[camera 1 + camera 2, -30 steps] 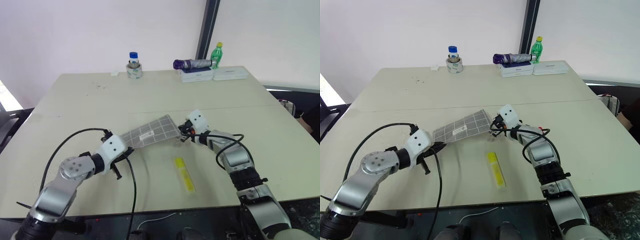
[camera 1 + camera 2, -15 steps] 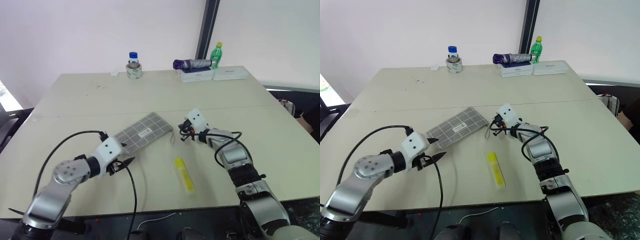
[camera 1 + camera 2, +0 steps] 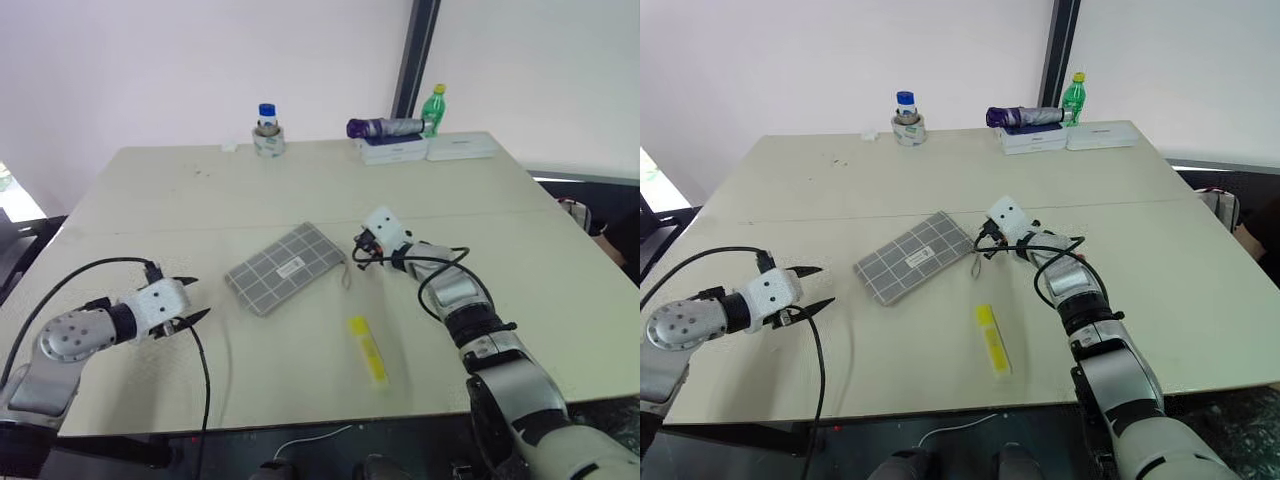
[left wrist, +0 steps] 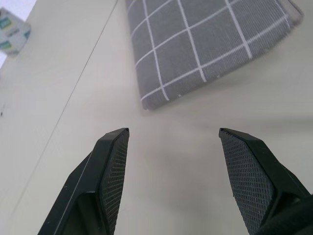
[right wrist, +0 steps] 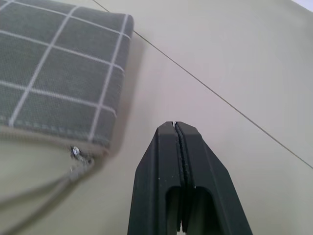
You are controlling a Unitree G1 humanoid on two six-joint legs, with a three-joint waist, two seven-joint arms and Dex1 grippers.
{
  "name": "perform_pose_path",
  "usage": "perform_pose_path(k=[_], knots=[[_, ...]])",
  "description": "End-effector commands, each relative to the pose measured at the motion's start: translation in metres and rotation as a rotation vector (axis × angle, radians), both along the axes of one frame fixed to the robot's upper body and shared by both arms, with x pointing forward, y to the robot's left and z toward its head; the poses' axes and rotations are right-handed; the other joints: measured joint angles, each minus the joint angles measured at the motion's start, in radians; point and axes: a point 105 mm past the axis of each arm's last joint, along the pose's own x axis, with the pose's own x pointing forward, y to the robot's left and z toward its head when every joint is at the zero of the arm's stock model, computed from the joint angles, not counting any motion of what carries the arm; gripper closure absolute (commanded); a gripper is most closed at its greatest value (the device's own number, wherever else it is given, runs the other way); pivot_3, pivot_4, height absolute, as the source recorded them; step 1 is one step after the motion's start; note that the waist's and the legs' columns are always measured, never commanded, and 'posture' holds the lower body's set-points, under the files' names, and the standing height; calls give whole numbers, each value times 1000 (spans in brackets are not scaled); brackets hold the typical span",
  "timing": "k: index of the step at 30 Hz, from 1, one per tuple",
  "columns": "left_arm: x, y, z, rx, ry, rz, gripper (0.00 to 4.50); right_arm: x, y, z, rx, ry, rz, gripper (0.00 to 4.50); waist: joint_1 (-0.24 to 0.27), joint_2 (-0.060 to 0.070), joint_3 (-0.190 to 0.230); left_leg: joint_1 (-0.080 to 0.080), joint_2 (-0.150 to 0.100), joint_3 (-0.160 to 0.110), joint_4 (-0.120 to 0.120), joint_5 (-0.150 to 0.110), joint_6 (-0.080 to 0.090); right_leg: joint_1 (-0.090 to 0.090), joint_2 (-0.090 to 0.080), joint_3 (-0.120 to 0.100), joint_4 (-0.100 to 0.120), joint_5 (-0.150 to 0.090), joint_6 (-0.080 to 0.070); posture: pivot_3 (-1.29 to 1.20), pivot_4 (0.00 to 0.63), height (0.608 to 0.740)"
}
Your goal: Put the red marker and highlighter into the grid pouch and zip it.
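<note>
Grid pouch [image 3: 286,268] flat mid-table; highlighter [image 3: 368,350] near front edge.

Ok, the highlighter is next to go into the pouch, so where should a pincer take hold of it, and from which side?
Probably at mid-body, from straight above. The highlighter lies flat on the table, clear of the grid pouch, with its length running toward and away from the robot. So the fingers would close across its narrow width, from its left and right. The shut right pincer appears nearer than the open left pincer.
</note>
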Motion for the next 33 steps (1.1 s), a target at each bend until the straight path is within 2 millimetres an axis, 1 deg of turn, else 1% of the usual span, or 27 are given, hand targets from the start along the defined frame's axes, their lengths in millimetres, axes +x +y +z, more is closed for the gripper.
perform_pose_path(k=[1,6,7,13,16,19,25,33], knots=[[10,-11,-2,49,-49,-69,1410,13,11,11,-48,-43,-29,4500,0,0,0,0,0,0,0,0,0,0,0,0,0,0,0,0,150,740],[19,-22,-4,90,-97,-119,1410,19,17,7,-82,-43,-39,4500,-4,0,0,0,0,0,0,0,0,-1,0,0,1,0,0,0,150,740],[20,-27,-4,83,-111,-135,1410,19,19,6,-83,-35,-33,4500,-5,0,0,0,0,0,0,0,0,-1,0,0,1,0,0,0,150,740],[24,-43,-10,154,-179,-225,1410,14,31,1,-36,30,31,4500,-23,0,0,0,0,0,0,0,0,-1,0,0,2,0,0,0,150,740],[25,-51,-11,179,-213,-265,1410,12,35,-3,-41,43,59,4500,-27,0,0,0,0,0,0,0,0,-1,0,0,3,0,0,0,150,740],[26,-52,-12,214,-244,-283,1410,9,37,-6,-39,54,82,4500,-28,0,0,0,0,0,0,0,-1,-2,0,0,3,0,0,0,150,740],[25,-54,-10,229,-282,-310,1410,4,42,-10,-34,71,131,4500,-28,0,0,0,0,0,0,1,-1,-2,0,0,4,0,0,0,150,740],[25,-52,-8,233,-313,-296,1410,0,47,-13,-31,80,162,4500,-28,0,0,0,0,0,1,1,-1,-2,0,0,5,0,0,0,150,740]])
